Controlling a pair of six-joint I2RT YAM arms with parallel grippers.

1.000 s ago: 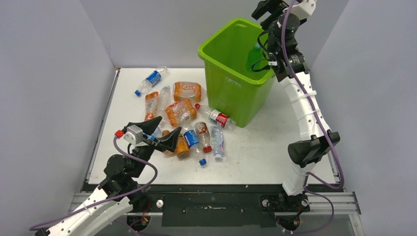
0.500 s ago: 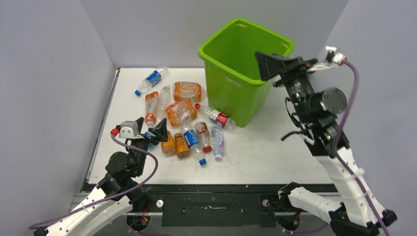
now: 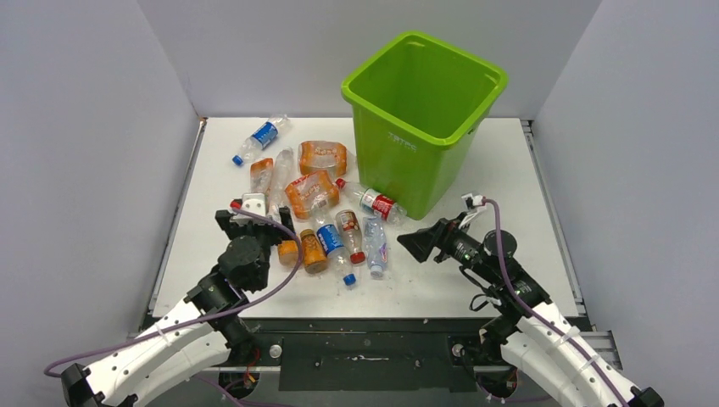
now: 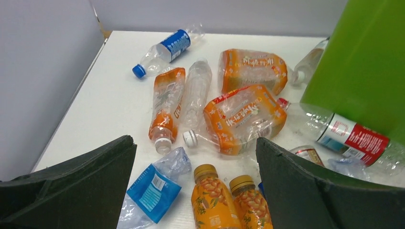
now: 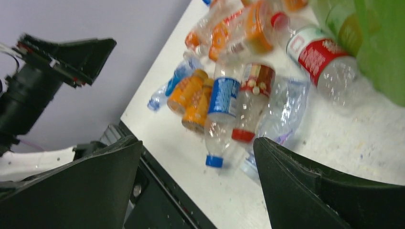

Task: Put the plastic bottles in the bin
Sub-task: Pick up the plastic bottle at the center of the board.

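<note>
Left claw (image 3: pixel 256 219): spread wide and holding nothing. I see it well above the worktop at the 7 o'clock edge of the bottle pile, facing 12 o'clock.
Right claw (image 3: pixel 415 243): spread wide and holding nothing. It is well above the worktop (image 3: pixel 509 170) at 6 o'clock of the bin, facing 9 o'clock toward the pile.
Bin (image 3: pixel 398 153): upright toward 12 o'clock on the worktop, mouth up.
Plastic bottles (image 3: pixel 318 220): lying loose on the worktop, at 8 to 9 o'clock of the bin.
Red-labelled bottle (image 3: pixel 373 203): on its side, hard against the bin's lower wall.
Blue-capped bottle (image 3: pixel 261 136): apart from the rest, at 11 o'clock of the pile.
Large orange bottles (image 3: pixel 310 193): two, crushed, near the middle of the pile, one at 12 o'clock of the other.
Small orange bottles (image 4: pixel 212 202): two, side by side, gold caps, showing between the left claw's fingers (image 4: pixel 86 181) in my wrist view.
</note>
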